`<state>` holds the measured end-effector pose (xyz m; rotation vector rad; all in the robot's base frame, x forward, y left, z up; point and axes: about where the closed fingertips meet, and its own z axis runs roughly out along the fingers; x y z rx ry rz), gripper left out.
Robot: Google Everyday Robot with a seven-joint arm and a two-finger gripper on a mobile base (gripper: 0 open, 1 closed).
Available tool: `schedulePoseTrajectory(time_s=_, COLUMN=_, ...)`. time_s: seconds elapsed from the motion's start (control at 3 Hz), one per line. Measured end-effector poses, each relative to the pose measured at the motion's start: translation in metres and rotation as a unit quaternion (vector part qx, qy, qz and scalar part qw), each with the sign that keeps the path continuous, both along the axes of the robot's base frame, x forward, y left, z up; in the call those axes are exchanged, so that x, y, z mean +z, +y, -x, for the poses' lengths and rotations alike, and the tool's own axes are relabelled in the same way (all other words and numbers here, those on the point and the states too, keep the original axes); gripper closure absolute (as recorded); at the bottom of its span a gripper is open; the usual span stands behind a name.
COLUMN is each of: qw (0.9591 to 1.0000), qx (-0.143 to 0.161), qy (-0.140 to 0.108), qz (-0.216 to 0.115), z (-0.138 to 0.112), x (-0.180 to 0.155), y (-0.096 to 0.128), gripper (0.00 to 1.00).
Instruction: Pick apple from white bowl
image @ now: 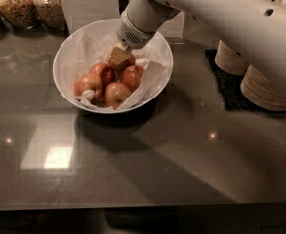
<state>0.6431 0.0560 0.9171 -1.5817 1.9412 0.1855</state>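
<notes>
Gripper (120, 58) sits low inside the white bowl (60, 68), at 12 o'clock of the fruit pile; whether it is open or closed cannot be told. Nothing appears lifted. The pale yellow-gold apple (116, 94) lies at 12 o'clock of the pile, touching redder apples (103, 73). Grasp and lift look outstanding. The gripper hides what lies beneath it. The glass jars (47, 6) at 11 o'clock are cut off.

Glossy white bowl (62, 65), crinkled paper (91, 50), perhaps matt jaws inside it
</notes>
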Motion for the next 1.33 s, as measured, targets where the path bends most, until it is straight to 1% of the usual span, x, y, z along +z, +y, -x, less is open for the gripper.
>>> schedulePoseTrajectory(time_s=0.33, qw=1.0000, qx=0.000, qy=0.000, qz=0.000, z=0.0000, x=0.0000, y=0.0000, gripper=0.88)
schedulePoseTrajectory(time_s=0.67, qw=1.0000, qx=0.000, qy=0.000, qz=0.000, z=0.0000, x=0.0000, y=0.0000, gripper=0.87)
schedulePoseTrajectory(time_s=1.33, qw=1.0000, qx=0.000, qy=0.000, qz=0.000, z=0.0000, x=0.0000, y=0.0001, gripper=0.41)
